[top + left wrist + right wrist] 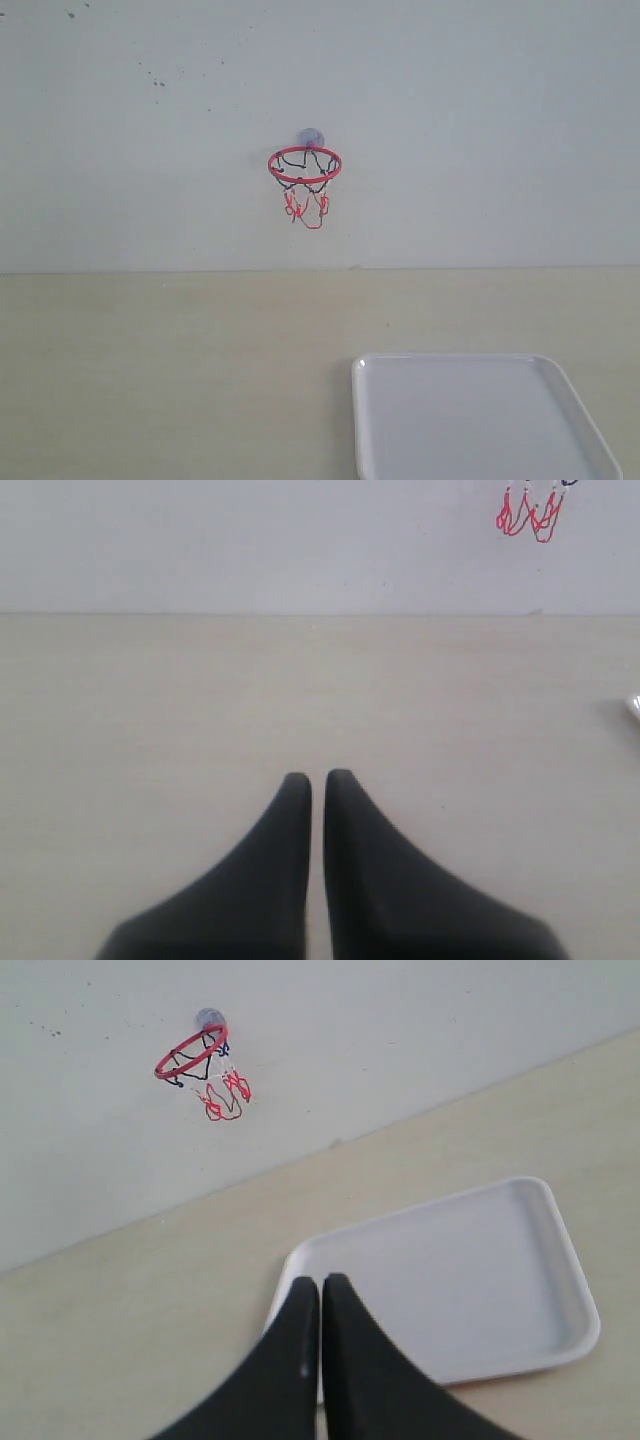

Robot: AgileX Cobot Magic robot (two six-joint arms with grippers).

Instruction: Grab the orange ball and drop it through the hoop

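The hoop (304, 165) hangs on the pale wall by its greyish suction mount, red ring level, black-and-red net below. It also shows in the right wrist view as the hoop (192, 1052), and only its net tip (528, 512) reaches into the left wrist view. The orange ball is out of view in every frame. My left gripper (318, 777) is shut, with nothing between its black fingers, above the bare beige table. My right gripper (321, 1280) is shut and empty too, over the near-left corner of the white tray. Neither gripper shows in the exterior view.
A white rectangular tray (372, 372) lies empty on the beige table at the front right; its rim (570, 1250) is seen in the right wrist view, and a sliver of the tray (634, 708) in the left wrist view. The wall meets the table behind.
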